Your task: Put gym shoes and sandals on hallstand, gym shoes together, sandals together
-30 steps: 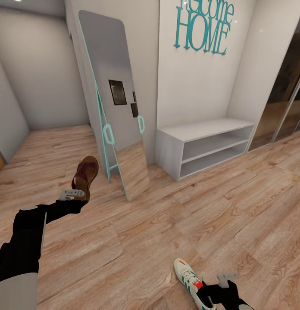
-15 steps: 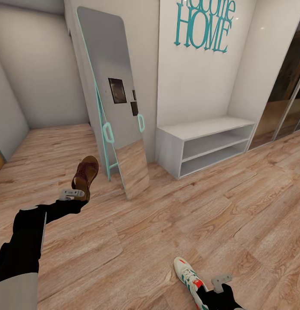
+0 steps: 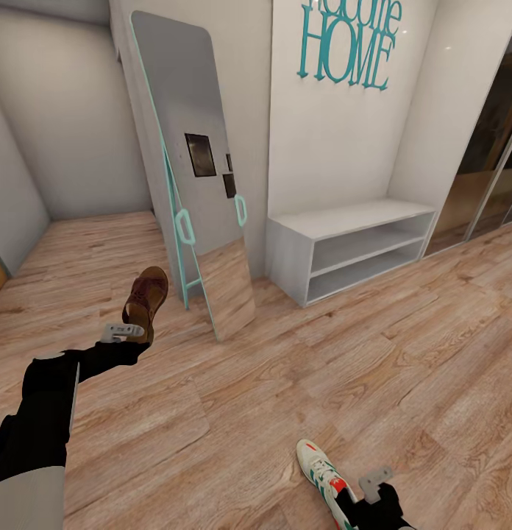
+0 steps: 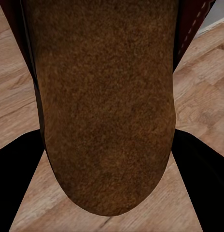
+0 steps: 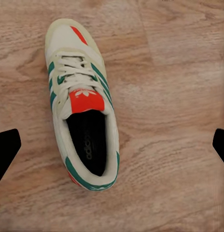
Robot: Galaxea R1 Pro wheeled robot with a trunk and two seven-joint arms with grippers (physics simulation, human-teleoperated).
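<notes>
Gym shoe (image 5: 82,104) lies on the floor beneath the spread-apart right gripper (image 5: 112,145).

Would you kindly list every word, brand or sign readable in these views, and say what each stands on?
"HOME": teal wall lettering on the white wall above the low white bench; the word above it is cut off by the frame.
"adidas": insole of the gym shoe, small, just legible.
Trefoil logo, no words: its orange tongue.

Sandal (image 3: 146,302): dark brown, held off the floor (image 3: 285,383), apparently toe-up. Gym shoe (image 5: 83,106): white, green stripes, red tongue, upright on the floor, laced.
</notes>
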